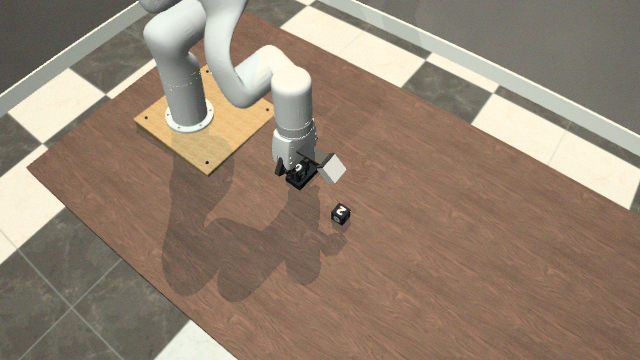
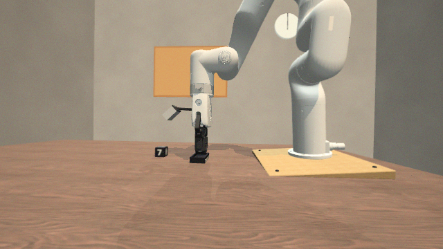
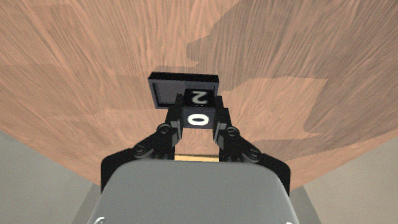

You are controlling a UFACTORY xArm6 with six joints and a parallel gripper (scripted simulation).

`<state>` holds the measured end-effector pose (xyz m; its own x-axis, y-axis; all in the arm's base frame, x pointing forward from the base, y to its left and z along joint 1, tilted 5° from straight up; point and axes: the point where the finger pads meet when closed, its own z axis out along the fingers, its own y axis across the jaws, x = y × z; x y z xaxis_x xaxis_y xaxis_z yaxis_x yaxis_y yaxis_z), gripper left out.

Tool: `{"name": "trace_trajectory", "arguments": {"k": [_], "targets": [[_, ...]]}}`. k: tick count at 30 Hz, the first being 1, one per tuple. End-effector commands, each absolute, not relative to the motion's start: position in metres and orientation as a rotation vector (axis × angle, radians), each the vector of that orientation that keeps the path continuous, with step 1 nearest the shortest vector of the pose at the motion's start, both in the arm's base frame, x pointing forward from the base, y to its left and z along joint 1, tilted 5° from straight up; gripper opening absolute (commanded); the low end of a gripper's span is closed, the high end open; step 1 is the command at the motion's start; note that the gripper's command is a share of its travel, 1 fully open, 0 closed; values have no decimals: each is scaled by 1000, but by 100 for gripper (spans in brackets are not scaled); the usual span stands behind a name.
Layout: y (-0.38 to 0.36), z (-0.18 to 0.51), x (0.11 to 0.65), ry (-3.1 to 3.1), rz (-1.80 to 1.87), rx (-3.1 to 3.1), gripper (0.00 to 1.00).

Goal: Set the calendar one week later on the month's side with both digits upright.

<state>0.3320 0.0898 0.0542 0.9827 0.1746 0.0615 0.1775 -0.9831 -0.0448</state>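
My gripper (image 1: 299, 173) (image 2: 201, 151) (image 3: 198, 104) points down and is shut on a black cube (image 3: 199, 97). The wrist view shows a white 2 and a white 0 on two of its faces. The cube is at the right half of the black tray (image 1: 300, 186) (image 2: 198, 160) (image 3: 184, 77) in the wrist view; the left half is bare. Whether the cube touches the tray's floor cannot be told. The other black cube (image 1: 340, 214) (image 2: 160, 151) stands on the table, apart from the tray, with a 2 on top and a 7 on a side.
The brown table (image 1: 430, 260) (image 2: 221, 207) carries the arm's wooden base plate (image 1: 235, 135) (image 2: 329, 171), well away from the tray. A grey box-like part (image 1: 332, 168) (image 2: 170, 113) sticks out from the gripper's side, above the table, toward the loose cube's side.
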Motion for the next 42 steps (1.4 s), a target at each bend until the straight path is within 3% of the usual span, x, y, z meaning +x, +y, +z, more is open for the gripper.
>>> {"name": "trace_trajectory", "arguments": {"k": [1, 42], "targets": [[90, 55, 333, -273, -94, -3077, 29], [91, 48, 334, -273, -94, -3077, 29]]}}
